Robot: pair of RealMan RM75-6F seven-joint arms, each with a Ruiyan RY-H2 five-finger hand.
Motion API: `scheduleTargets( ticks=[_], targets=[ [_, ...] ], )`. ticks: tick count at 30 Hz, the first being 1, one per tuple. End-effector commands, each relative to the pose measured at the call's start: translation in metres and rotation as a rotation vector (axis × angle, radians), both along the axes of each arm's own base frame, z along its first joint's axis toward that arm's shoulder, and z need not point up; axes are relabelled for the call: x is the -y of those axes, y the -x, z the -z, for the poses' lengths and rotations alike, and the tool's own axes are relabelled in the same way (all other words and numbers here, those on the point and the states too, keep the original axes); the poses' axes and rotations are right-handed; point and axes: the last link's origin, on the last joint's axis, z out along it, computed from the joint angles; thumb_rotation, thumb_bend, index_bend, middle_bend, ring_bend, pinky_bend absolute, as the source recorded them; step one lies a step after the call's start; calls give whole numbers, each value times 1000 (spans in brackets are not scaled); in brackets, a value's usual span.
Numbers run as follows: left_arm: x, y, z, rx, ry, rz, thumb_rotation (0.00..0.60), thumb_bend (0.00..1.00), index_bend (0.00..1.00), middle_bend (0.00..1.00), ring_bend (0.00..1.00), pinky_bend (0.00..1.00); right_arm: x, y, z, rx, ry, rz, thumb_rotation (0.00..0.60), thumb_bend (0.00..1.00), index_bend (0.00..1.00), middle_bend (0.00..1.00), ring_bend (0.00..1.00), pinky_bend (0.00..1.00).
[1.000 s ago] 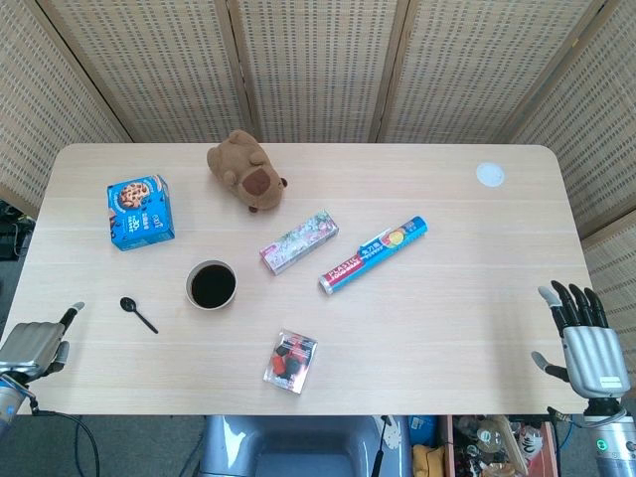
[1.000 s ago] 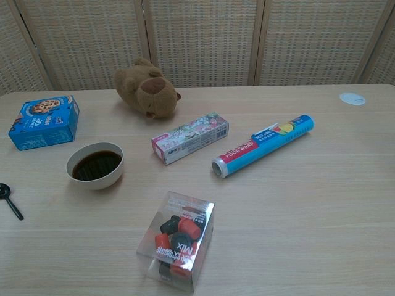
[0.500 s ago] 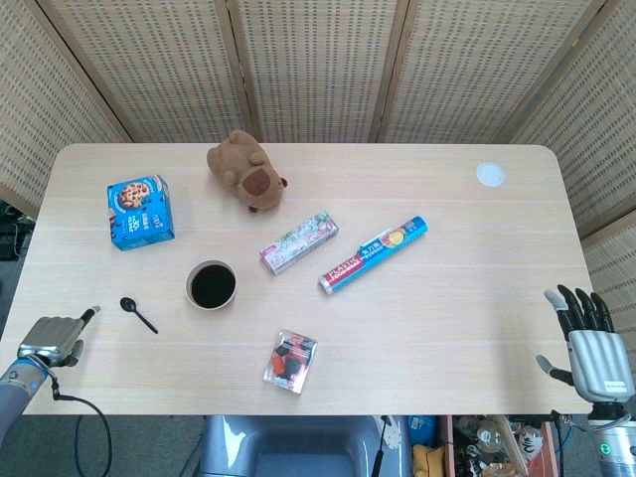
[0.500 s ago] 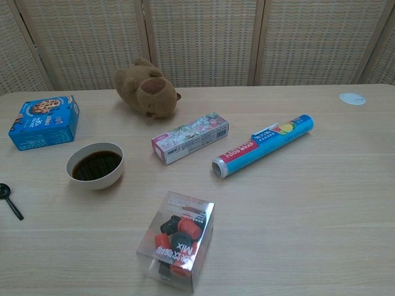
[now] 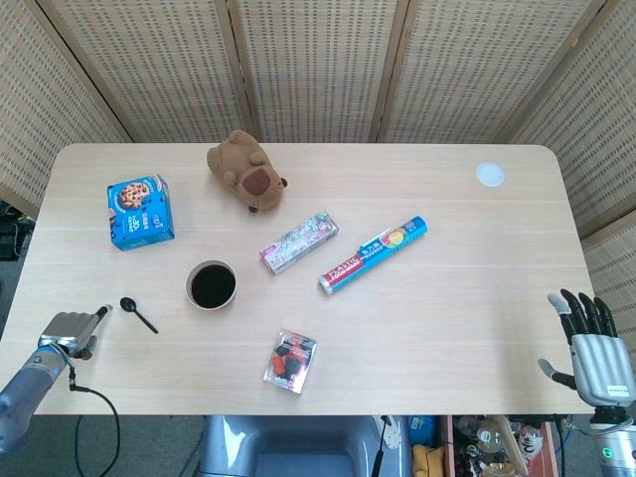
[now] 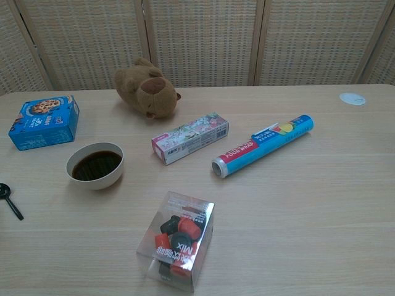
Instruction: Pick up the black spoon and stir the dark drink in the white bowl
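The black spoon [image 5: 138, 314] lies flat on the table, its round end to the left, just left of the white bowl [image 5: 212, 285] of dark drink. In the chest view the spoon [image 6: 9, 200] is at the left edge and the bowl [image 6: 95, 165] is beside it. My left hand [image 5: 74, 327] hovers at the table's front left corner, a short gap left of the spoon. It holds nothing, and one digit sticks out toward the spoon. My right hand [image 5: 594, 346] is off the table's front right corner, fingers apart and empty. Neither hand shows in the chest view.
A blue cookie box [image 5: 140, 211] and a brown plush toy [image 5: 247, 171] sit behind the bowl. A floral box [image 5: 299, 241] and a blue roll [image 5: 373, 255] lie mid-table. A clear box of capsules [image 5: 290, 361] stands near the front edge. A white disc [image 5: 489, 175] is far right.
My left hand has moved right and forward over the table's corner, closing on the spoon. My right hand has sunk slightly toward the frame's bottom. Spoon and bowl have not moved.
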Motion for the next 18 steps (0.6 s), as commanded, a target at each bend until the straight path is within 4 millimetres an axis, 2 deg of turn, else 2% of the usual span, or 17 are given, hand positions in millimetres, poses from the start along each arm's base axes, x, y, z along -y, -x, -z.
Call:
scheduleTargets(
  ticks=[1, 11, 18],
  targets=[
    [-4, -1, 4, -1, 3, 2, 600, 681, 55, 899, 769, 752, -1, 0, -1, -1, 3, 1, 600, 212, 141, 158, 12, 78],
    [-15, -12, 12, 8, 11, 24, 600, 681, 55, 900, 770, 752, -4, 3, -3, 1, 12, 13, 600, 212, 141, 160, 15, 81],
    [-26, -28, 23, 17, 19, 65, 600, 682, 55, 901, 770, 752, -6, 5, -2, 3, 12, 20, 600, 213, 141, 161, 16, 82]
  ],
)
